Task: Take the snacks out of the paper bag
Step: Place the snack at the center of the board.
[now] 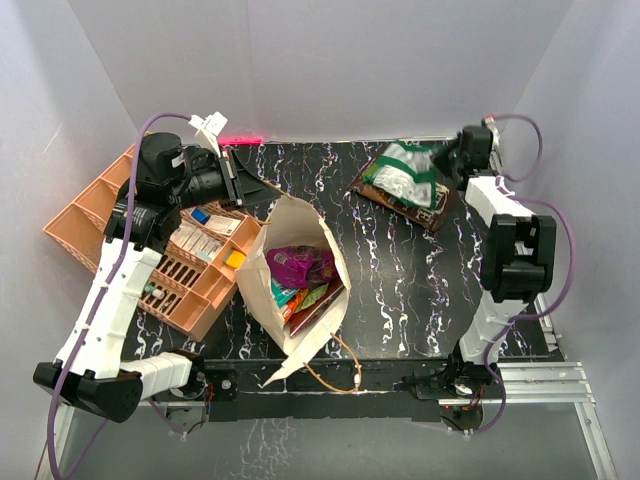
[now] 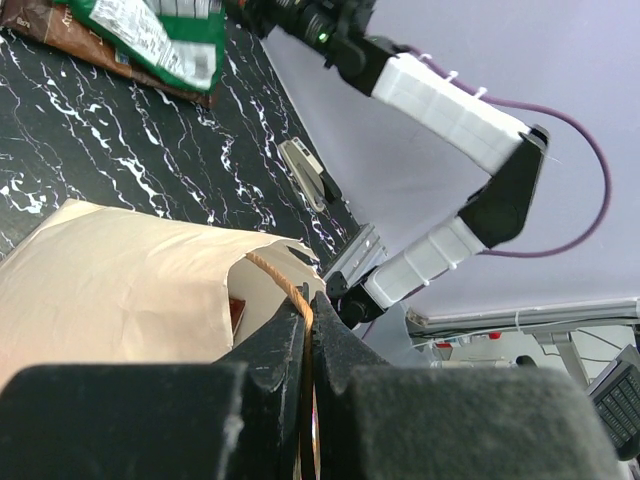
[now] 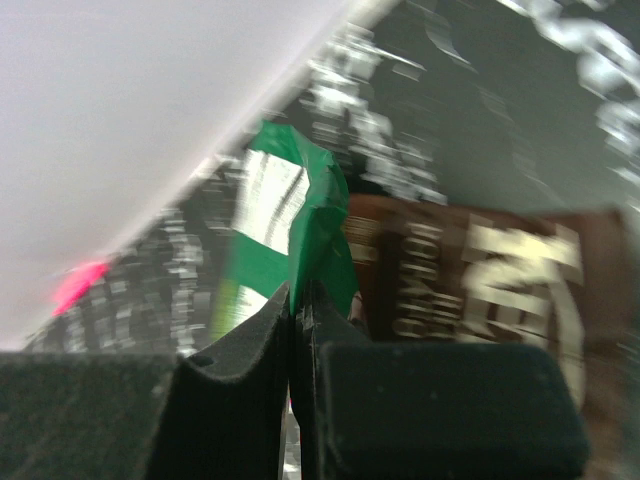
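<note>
left claw (image 2: pixel 308 335) clamped shut on one tan handle (image 2: pixel 283 283) of the single paper bag (image 1: pixel 258 275) at tabletop (image 1: pixel 400 290) centre. right claw (image 3: pixel 292 305) pinches one green packet (image 3: pixel 305 215) at 1 o'clock, over one brown pouch (image 3: pixel 480 275). one purple packet (image 1: pixel 297 265), several others inside bag.

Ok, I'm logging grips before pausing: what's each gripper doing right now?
Left gripper: closed on the thin tan loop handle of the cream paper bag.
Right gripper: closed on a green wrapped snack packet.
</note>
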`<state>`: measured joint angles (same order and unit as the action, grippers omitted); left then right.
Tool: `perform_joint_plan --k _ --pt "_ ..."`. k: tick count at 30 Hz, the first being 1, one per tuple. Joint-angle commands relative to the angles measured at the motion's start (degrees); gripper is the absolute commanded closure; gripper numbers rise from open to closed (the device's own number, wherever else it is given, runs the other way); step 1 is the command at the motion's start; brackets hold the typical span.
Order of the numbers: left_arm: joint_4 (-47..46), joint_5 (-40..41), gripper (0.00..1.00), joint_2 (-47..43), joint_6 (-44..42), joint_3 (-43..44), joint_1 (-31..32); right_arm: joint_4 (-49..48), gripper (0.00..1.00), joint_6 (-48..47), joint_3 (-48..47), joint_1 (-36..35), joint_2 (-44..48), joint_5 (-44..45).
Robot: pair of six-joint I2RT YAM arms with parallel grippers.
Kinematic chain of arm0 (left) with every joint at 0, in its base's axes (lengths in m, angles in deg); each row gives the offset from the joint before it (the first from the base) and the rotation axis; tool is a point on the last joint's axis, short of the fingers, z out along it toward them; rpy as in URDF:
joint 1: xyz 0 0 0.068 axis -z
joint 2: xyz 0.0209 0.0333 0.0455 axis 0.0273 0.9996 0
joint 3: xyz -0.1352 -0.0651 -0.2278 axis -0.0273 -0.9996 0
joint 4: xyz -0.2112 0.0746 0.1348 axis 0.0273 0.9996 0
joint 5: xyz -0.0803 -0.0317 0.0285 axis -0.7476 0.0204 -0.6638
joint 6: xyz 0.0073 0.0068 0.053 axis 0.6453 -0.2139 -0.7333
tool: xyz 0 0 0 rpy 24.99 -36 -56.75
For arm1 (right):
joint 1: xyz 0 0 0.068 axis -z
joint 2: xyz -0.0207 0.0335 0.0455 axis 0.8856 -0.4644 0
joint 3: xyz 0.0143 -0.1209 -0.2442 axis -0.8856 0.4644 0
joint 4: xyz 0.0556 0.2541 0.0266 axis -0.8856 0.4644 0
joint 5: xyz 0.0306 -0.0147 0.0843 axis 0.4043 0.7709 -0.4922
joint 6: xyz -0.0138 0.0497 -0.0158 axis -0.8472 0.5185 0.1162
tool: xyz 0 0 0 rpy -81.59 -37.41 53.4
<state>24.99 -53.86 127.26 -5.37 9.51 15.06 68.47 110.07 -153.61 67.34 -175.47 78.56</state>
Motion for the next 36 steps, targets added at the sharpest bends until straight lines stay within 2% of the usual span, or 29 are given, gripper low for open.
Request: perform_joint_plan --k 1,4,7,14,22,24,25,27,29,30,32,36 --pt "-2.24 -1.12 1.0 -2.02 0.9 1.63 -0.04 -4.98 0.93 1.14 3.11 3.95 -3.21 -0.84" --pt "-1.32 -1.17 1.0 -1.18 0.09 2.11 -0.08 -0.87 0.93 -1.58 1.51 6.62 -5.84 -2.34" --pt "-2.55 -1.61 1.0 -0.62 0.23 1.64 -0.06 -1.06 0.93 -4.31 1.55 7.66 -6.71 -5.54" --pt "-12.52 -5.76 1.0 0.16 6.5 -2.42 -0.03 -2.73 0.92 -12.41 -0.9 7.73 -7.26 -6.16" --pt "-9.76 -4.94 1.0 -0.61 4.94 -2.14 -0.03 0.15 0.9 -15.67 -7.59 7.55 -11.37 -10.29" --pt "-9.86 -5.2 1.0 -0.99 4.98 -2.13 -0.06 2.79 0.81 -15.91 -8.56 7.55 -11.24 -7.91" --pt "-9.76 -5.18 1.0 -1.2 4.9 -2.14 -0.09 4.94 0.73 -16.12 -9.1 7.55 -10.81 -6.36" --pt "-9.44 -5.05 1.0 -1.65 4.58 -2.14 -0.05 10.24 0.47 -16.43 -10.6 7.51 -9.46 -1.92" --pt "-9.32 -5.05 1.0 -1.97 4.94 -2.06 -0.09 15.51 0.27 -17.83 -12.78 7.63 -7.85 -0.26" --pt "-9.36 -5.13 1.0 -2.08 5.42 -1.93 -0.08 19.38 0.22 -18.64 -14.99 7.57 -7.16 0.53" --pt "-9.59 -5.07 1.0 -2.53 6.22 -1.71 -0.04 24.61 0.18 -18.69 -17.59 7.6 -4.93 2.33" --pt "-8.59 -4.97 1.0 -3.78 5.07 -1.68 -0.07 24.37 0.12 -15.51 -14.53 6.29 2.79 -1.91"
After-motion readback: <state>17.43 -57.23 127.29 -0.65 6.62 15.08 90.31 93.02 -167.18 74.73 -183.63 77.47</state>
